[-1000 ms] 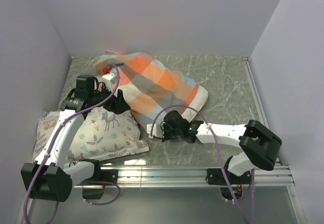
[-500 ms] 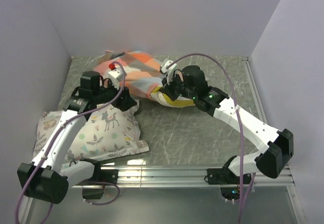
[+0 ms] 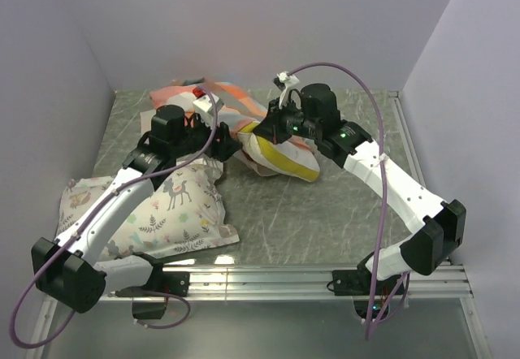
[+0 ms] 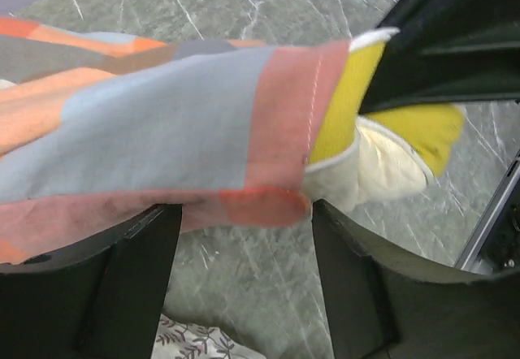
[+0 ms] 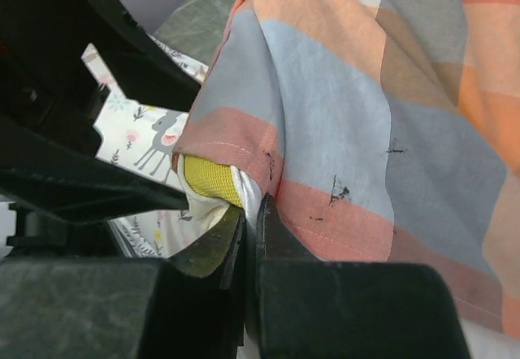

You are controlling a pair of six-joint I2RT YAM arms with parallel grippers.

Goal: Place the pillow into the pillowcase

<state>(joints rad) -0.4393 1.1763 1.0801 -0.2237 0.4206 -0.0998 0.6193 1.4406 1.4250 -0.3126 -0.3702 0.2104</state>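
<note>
Partly, the pillow (image 4: 375, 172) sits inside the pillowcase (image 4: 162, 123).

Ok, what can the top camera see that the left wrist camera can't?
Only the top camera shows the left arm and right arm whole. Only the left wrist camera shows the stitching along the pillowcase hem, and that the jaws of the left gripper are spread wide. Both show the pillow, its yellow end sticking out of the pillowcase.
</note>
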